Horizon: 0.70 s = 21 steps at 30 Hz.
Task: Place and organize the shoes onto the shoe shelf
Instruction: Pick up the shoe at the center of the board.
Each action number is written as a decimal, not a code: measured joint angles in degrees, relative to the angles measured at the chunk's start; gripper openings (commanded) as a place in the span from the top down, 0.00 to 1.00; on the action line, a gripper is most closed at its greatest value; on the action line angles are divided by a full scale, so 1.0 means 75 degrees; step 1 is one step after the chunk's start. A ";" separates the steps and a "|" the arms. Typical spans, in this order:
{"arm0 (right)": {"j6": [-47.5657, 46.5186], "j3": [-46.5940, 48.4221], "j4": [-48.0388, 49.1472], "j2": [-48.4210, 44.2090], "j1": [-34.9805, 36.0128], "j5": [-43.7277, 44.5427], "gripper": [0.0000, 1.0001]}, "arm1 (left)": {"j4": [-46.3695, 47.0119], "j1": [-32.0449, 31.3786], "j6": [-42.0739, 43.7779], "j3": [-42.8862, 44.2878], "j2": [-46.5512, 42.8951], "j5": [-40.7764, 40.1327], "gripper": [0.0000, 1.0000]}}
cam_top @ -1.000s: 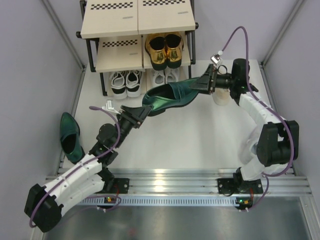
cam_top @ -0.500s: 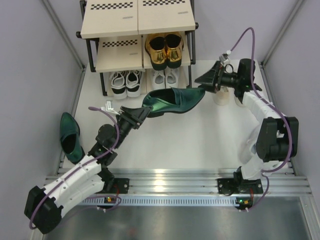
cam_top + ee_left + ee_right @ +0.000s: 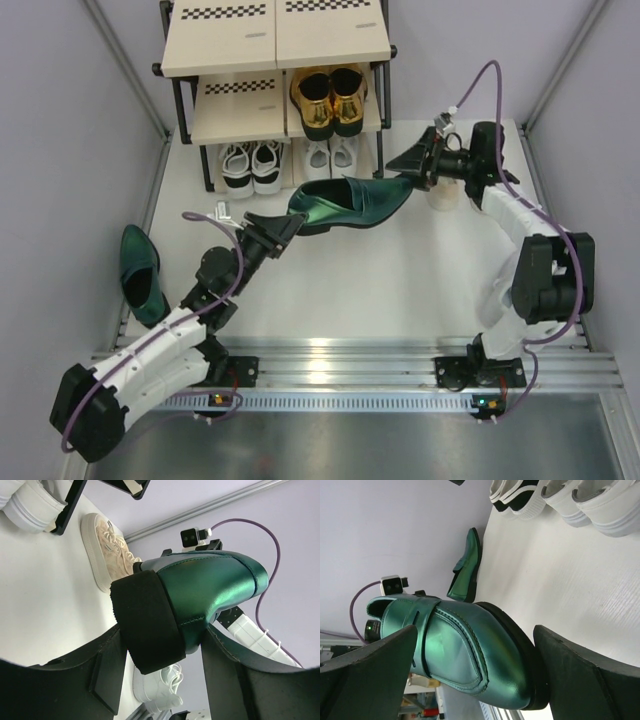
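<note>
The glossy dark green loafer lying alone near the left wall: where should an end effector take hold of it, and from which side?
Grip the glossy dark green loafer by its heel rim, from above: it seems to stand on its sole, opening upward, so one finger can go inside.

Reaches the left arm diagonally forward from its base, left gripper clamped on the heel of the dark green loafer. Bends the right arm up and inward, right gripper turned sideways, fingers spread wide around the toe.
</note>
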 measured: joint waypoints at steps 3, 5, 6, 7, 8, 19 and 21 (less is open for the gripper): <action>0.0160 0.0009 0.0099 0.0058 0.0003 0.0085 0.05 | 0.0207 0.0017 -0.0067 0.0000 0.0230 0.0192 1.00; 0.0277 0.0149 0.0131 0.0233 0.0006 0.0105 0.08 | 0.0271 0.0029 -0.0128 0.0000 0.0393 0.0396 1.00; 0.0329 0.0245 0.0146 0.0332 0.0006 0.0122 0.09 | 0.0280 0.0029 -0.0163 0.0000 0.0458 0.0475 1.00; 0.0367 0.0344 0.0157 0.0443 0.0009 0.0154 0.10 | 0.0291 0.0038 -0.0195 0.0000 0.0519 0.0577 1.00; 0.0402 0.0434 0.0175 0.0539 0.0012 0.0192 0.12 | 0.0309 0.0038 -0.0221 0.0000 0.0577 0.0656 1.00; 0.1040 0.0644 0.1113 0.0959 0.0224 0.0592 0.59 | 0.0737 0.0041 -0.0417 0.0160 0.1262 0.1440 1.00; 0.1177 0.0644 0.1343 0.1011 0.0224 0.0723 0.68 | 0.0816 0.0061 -0.0428 0.0207 0.1323 0.1443 1.00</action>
